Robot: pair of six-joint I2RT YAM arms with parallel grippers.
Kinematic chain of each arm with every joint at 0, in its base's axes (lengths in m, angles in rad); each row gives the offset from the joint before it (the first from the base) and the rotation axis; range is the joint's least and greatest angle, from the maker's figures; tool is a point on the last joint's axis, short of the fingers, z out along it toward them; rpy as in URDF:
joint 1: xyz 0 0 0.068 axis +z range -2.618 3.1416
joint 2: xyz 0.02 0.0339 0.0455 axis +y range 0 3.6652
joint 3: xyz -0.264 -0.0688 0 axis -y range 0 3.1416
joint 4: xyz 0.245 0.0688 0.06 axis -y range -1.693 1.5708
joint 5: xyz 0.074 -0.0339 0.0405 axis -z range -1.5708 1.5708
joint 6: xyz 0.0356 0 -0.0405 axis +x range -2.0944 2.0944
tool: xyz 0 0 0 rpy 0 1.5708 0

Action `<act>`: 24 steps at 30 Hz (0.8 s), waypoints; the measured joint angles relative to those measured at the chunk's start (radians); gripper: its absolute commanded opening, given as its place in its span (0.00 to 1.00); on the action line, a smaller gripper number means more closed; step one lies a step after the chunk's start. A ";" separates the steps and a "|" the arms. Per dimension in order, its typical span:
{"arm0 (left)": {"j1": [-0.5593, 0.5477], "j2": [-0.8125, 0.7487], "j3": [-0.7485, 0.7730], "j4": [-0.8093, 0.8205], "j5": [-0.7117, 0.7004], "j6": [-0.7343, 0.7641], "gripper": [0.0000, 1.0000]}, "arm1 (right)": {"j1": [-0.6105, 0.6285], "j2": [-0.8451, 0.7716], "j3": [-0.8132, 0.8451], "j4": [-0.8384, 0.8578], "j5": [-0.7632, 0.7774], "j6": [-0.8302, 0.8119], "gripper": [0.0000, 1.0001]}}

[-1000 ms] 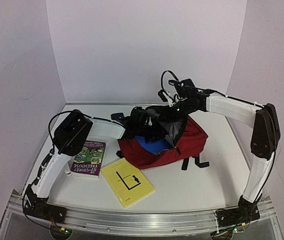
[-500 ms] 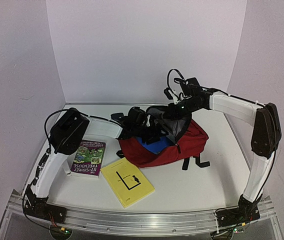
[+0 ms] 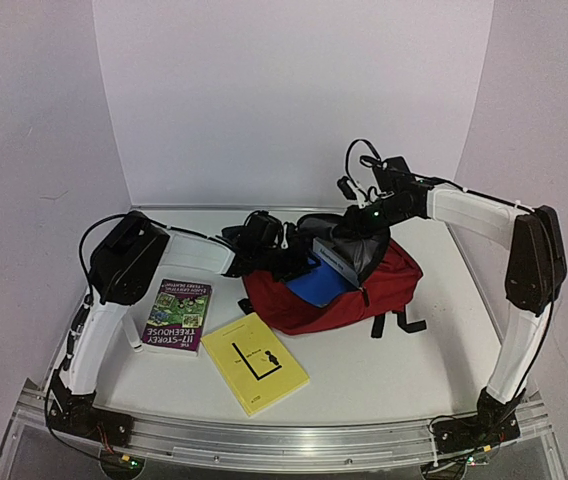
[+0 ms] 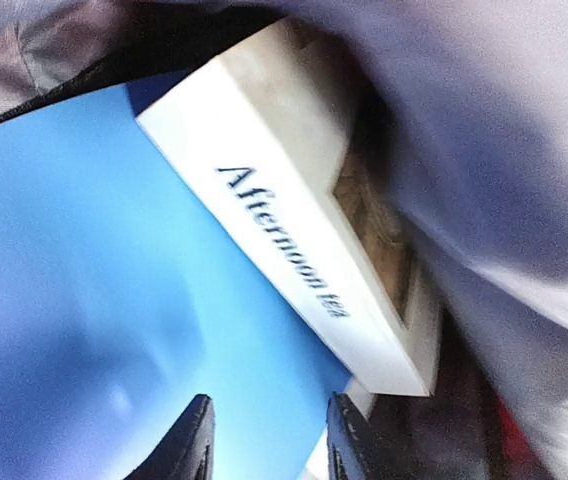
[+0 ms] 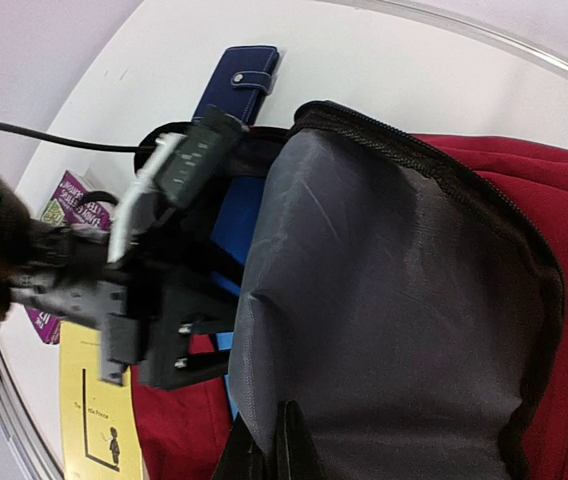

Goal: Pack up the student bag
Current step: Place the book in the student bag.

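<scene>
Fingers of the right gripper are clamped onto the student bag; the left gripper is held parted above a blue book.

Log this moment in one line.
left gripper: open in bag over blue book | right gripper: shut on bag | table: yellow book, purple book

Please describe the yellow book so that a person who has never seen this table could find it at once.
Find the dark red student bag lying open in the middle of the white table. In front of it, toward the near edge, two books lie flat. The yellow book is the nearer one, to the right of the purple book. Its cover is plain yellow with only a thin black line drawing.
</scene>
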 measured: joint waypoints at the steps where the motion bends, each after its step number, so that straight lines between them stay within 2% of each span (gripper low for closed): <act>1: 0.000 0.015 0.004 0.014 0.001 0.000 0.35 | 0.001 -0.002 0.000 -0.001 -0.006 0.000 0.00; 9: -0.002 0.098 0.070 0.075 0.019 0.000 0.31 | 0.062 -0.004 0.000 -0.008 -0.027 -0.004 0.00; 15: -0.003 0.195 0.222 0.076 0.049 -0.005 0.31 | 0.113 -0.004 0.000 -0.017 -0.052 -0.005 0.00; 17: -0.007 0.223 0.248 0.077 0.059 -0.005 0.35 | 0.112 -0.004 0.000 -0.018 -0.050 -0.005 0.00; 21: -0.009 0.232 0.250 0.080 0.062 -0.005 0.56 | 0.109 -0.004 0.000 -0.022 -0.032 -0.006 0.00; 24: -0.008 0.192 0.187 0.105 0.053 0.001 0.65 | 0.095 -0.004 -0.002 -0.023 -0.025 -0.005 0.00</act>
